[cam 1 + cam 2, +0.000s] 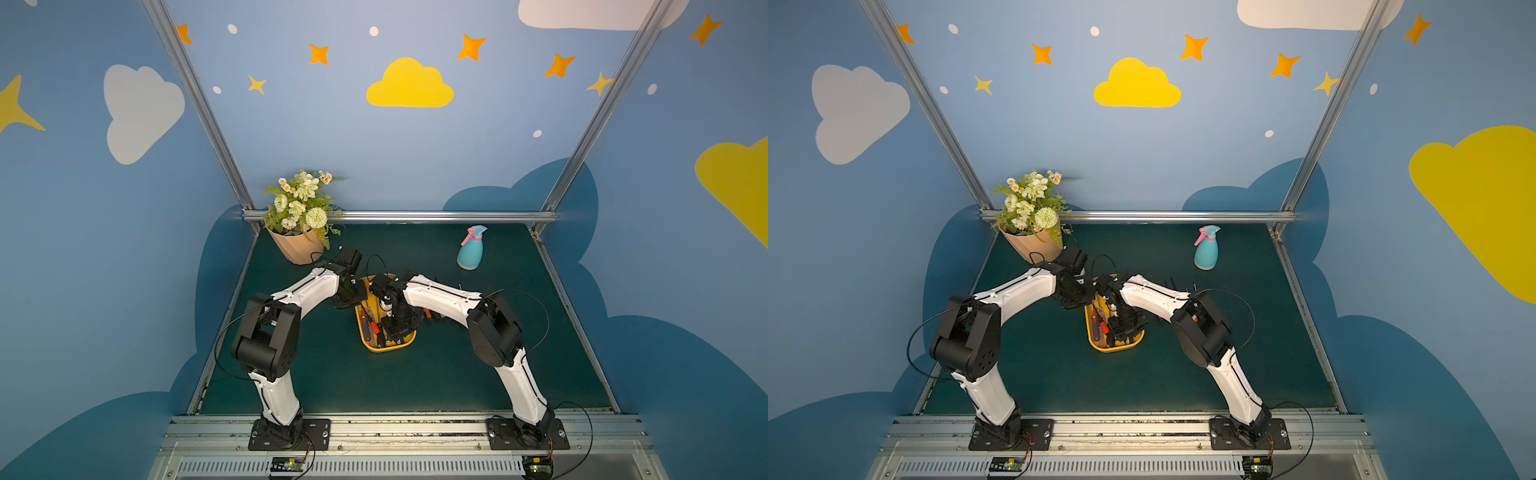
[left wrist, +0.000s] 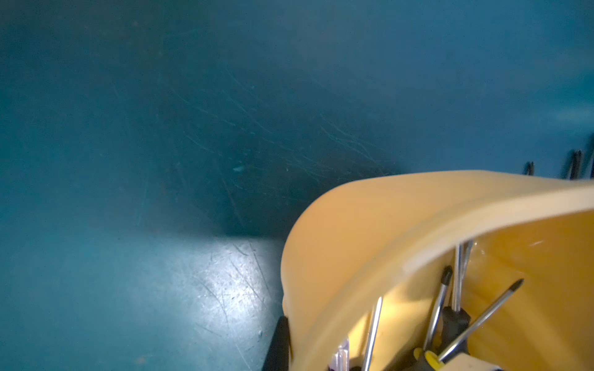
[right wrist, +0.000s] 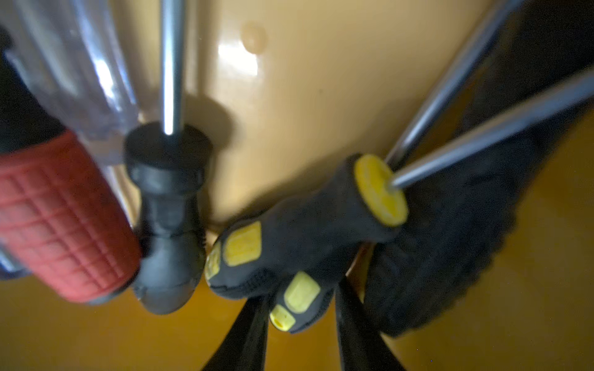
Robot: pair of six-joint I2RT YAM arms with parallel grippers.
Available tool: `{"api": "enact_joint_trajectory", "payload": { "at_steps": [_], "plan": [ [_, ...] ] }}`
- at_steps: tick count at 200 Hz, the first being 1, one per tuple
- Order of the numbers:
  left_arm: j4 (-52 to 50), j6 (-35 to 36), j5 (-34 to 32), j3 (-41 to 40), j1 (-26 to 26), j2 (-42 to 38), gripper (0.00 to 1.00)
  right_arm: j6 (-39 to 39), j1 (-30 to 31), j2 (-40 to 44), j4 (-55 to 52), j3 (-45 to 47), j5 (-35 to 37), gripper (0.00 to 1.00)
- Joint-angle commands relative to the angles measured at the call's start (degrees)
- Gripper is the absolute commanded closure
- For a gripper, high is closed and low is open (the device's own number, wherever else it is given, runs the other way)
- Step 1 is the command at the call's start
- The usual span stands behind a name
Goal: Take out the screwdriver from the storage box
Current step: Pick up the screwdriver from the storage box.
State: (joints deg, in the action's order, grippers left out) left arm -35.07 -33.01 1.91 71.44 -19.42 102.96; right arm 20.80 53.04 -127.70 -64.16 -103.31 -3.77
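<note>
at the left, my left gripper (image 1: 352, 296) sits narrow at the left rim of the box (image 1: 388, 348). only its outer finger (image 2: 279, 343) shows, flat against the outside of the wall, so it looks pinched on that wall to steady it. the box stands mid-table (image 1: 332, 386), between my arms, with several drivers piled inside. further right, my right gripper (image 3: 302, 292) is down in the box, its fingers narrow on either side of the butt of the black-and-yellow screwdriver (image 3: 299, 231). i cannot tell whether they press it yet. that screwdriver lies just beside a black handle (image 3: 167, 208) and a red handle (image 3: 61, 218), and bare shafts (image 3: 482, 128) cross near its collar. as i judge it, a grab on the rounded butt could slip off. the lift could also drag the neighbours along, or tip the box if my left pinch gives.
</note>
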Motion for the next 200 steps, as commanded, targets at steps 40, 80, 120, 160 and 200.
{"api": "enact_joint_trajectory", "payload": {
  "at_steps": [40, 80, 120, 160, 200],
  "plan": [
    [-1.36, -1.05, -0.01, 0.83, 0.42, -3.84, 0.98, -2.17, -0.38, -3.05, -1.08, 0.92, 2.35, 0.86],
    [-0.96, -1.09, -0.32, -0.61, 0.35, -3.76, 0.98, -2.43, -0.74, 0.74, 0.99, 1.27, 2.46, 0.98],
    [-1.03, -1.25, -0.55, -0.82, 0.41, -3.42, 0.98, -2.19, -0.83, 3.82, 2.06, 1.04, 2.88, 1.0],
    [-1.44, -0.87, -0.69, -0.74, 0.5, -2.67, 0.98, -1.46, -0.78, 7.12, 4.25, 2.32, 3.39, 1.0],
    [-1.43, -1.08, 0.1, -0.01, 0.52, -1.55, 0.98, -2.15, -0.83, 8.87, 5.8, 1.82, 3.13, 1.0]
  ]
}}
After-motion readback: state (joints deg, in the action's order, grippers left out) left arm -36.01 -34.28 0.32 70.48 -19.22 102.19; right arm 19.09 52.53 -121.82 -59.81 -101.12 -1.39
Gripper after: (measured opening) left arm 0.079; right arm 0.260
